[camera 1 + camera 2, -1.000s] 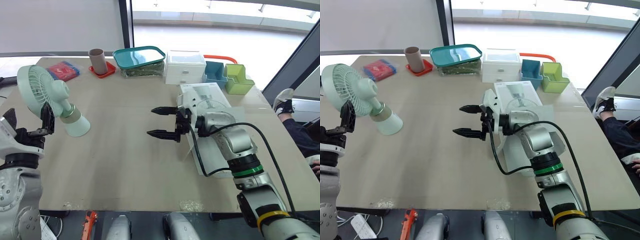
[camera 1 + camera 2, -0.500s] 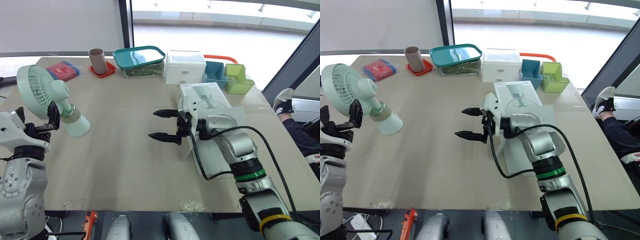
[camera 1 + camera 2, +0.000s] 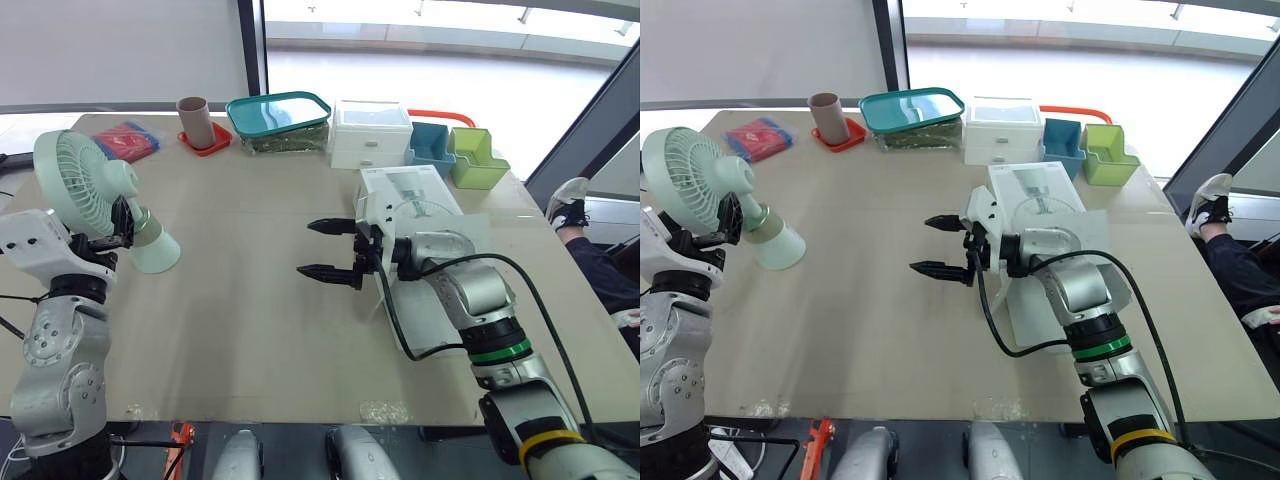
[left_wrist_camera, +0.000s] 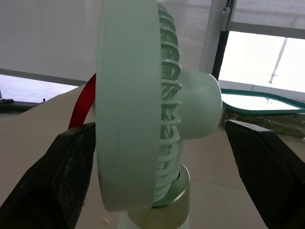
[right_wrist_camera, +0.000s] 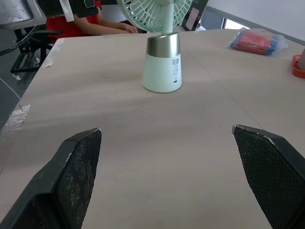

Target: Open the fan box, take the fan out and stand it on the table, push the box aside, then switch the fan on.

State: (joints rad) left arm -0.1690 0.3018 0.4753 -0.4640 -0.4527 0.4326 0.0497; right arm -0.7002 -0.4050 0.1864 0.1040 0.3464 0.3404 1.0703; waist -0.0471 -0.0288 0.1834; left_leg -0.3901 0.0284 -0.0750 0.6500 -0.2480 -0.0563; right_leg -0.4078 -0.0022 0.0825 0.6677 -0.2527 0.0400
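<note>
Fan [image 3: 78, 178] stands upright on tabletop [image 3: 240, 320]. Its round head sits between the L gripper's [image 4: 157, 126] two fingers, which are spread wide, not squeezing. Can't tell if a finger touches the fan's rim. R gripper [image 3: 305, 248] is low over the tabletop w/ fingers spread apart, holding nothing. It points at the fan but is well apart from it. Fan box [image 3: 405, 188] lies flat just behind the R gripper, partly under that arm.
</note>
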